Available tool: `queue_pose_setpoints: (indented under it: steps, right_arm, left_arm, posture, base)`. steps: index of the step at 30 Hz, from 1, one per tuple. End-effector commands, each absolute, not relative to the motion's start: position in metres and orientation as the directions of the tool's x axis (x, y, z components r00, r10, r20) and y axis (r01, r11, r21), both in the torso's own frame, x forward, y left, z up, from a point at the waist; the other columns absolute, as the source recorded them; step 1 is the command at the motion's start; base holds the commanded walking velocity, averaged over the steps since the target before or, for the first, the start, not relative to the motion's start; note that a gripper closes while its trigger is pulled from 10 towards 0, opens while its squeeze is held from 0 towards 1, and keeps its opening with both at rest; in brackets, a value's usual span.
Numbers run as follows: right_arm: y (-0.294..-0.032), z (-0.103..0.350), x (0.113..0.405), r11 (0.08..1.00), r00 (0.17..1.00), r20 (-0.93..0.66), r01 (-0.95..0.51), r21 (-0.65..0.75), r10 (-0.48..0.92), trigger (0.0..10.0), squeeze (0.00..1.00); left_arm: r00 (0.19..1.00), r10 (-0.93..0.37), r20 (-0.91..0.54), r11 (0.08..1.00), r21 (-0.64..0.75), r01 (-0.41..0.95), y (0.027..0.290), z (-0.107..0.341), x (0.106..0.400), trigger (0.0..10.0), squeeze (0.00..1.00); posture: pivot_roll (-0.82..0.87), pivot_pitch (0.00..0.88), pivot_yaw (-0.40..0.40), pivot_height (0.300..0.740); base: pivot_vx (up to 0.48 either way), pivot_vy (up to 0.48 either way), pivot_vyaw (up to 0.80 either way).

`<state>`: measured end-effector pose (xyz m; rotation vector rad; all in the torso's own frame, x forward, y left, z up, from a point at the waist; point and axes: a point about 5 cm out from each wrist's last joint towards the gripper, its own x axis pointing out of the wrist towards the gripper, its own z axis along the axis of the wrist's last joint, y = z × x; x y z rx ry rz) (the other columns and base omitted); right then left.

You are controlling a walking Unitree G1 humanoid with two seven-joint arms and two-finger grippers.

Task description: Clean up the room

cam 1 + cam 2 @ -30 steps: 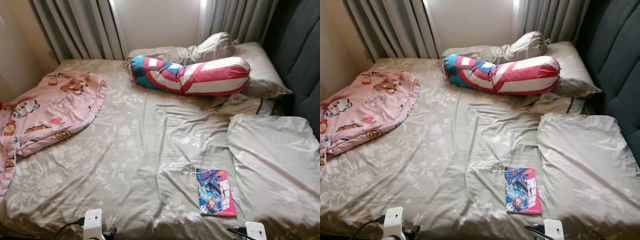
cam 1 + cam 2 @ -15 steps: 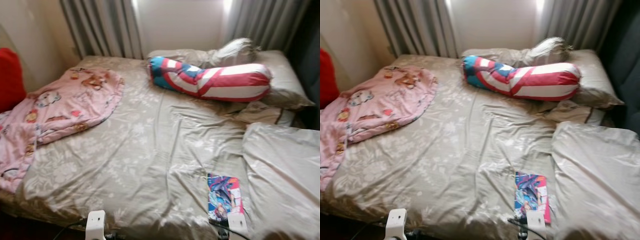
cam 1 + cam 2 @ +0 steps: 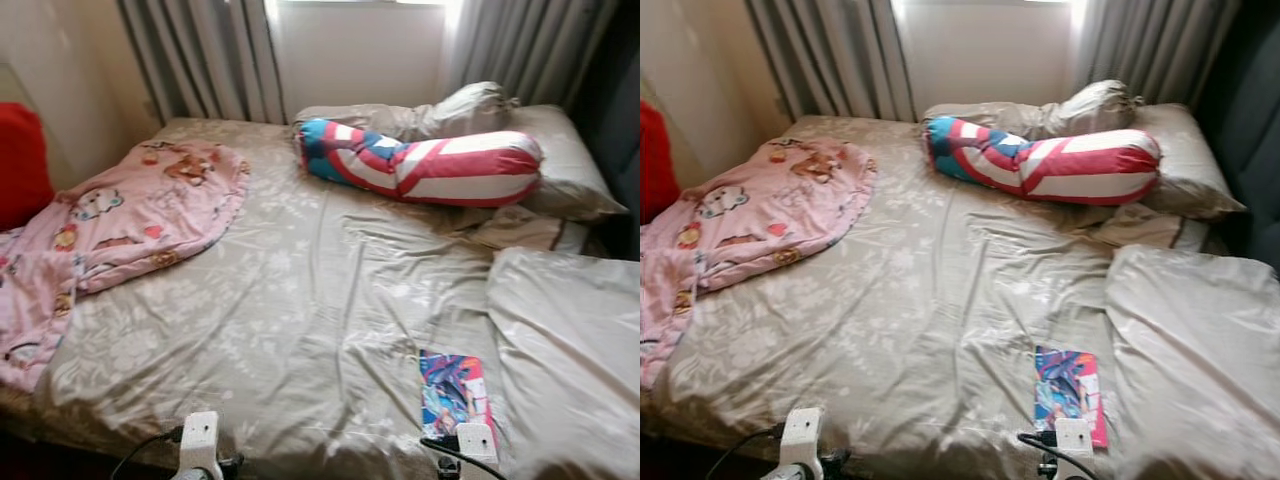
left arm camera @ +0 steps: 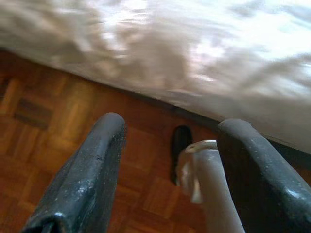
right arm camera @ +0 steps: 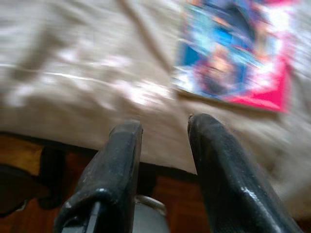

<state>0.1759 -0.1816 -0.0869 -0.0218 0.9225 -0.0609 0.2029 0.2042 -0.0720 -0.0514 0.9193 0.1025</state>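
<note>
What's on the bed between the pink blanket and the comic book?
Nothing but wrinkled beige sheet. In the left eye view, the stretch from the pink blanket to the comic book is bare bedding.

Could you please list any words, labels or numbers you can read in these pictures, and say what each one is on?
No text can be read.
Comic book on the bed sheet: its cover printing is too blurred and small to read.
Pink blanket: cartoon figures, no legible words.
</note>
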Motion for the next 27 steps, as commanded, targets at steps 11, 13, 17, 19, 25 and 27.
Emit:
queue_pose_setpoints:
  steps: [11,13,17,19,25,27]
  right_arm:
    - [-0.175,-0.086,0.179,0.999,0.600,-0.799,0.043,-0.011,-0.034,10.0,0.00]
    - [-0.175,-0.086,0.179,0.999,0.601,-0.799,0.043,-0.009,-0.033,10.0,0.00]
    - [-0.174,-0.086,0.179,0.999,0.601,-0.799,0.039,-0.006,-0.028,10.0,0.00]
    - [-0.174,-0.086,0.179,0.999,0.601,-0.799,0.038,-0.005,-0.026,10.0,0.00]
    - [-0.174,-0.086,0.179,0.999,0.599,-0.800,0.035,-0.003,-0.023,10.0,0.00]
    - [-0.174,-0.087,0.179,0.999,0.599,-0.801,0.034,-0.002,-0.022,10.0,0.00]
  left_arm:
    - [0.603,0.059,-0.796,0.995,-0.001,-0.099,0.195,-0.072,0.205,10.0,0.00]
    - [0.603,0.057,-0.796,0.995,-0.002,-0.098,0.193,-0.073,0.205,10.0,0.00]
    - [0.597,0.056,-0.800,0.995,-0.003,-0.098,0.193,-0.077,0.197,10.0,0.00]
    - [0.591,0.061,-0.805,0.995,0.001,-0.101,0.199,-0.079,0.190,10.0,0.00]
    - [0.575,0.079,-0.814,0.993,0.015,-0.116,0.218,-0.083,0.174,10.0,0.00]
    - [0.571,0.083,-0.817,0.993,0.018,-0.119,0.222,-0.083,0.171,10.0,0.00]
  posture:
    - [0.06,0.001,0.019,0.740]
    - [0.06,0.003,0.019,0.740]
    - [0.06,0.005,0.019,0.740]
    - [0.06,0.005,0.019,0.740]
    - [0.06,0.005,0.020,0.740]
    - [0.06,0.005,0.020,0.740]
  base:
    - [0.000,0.480,0.12]
    - [0.000,0.480,0.00]
    - [0.000,0.480,0.00]
    - [0.000,0.480,0.00]
    - [0.000,0.480,0.00]
    - [0.000,0.480,0.00]
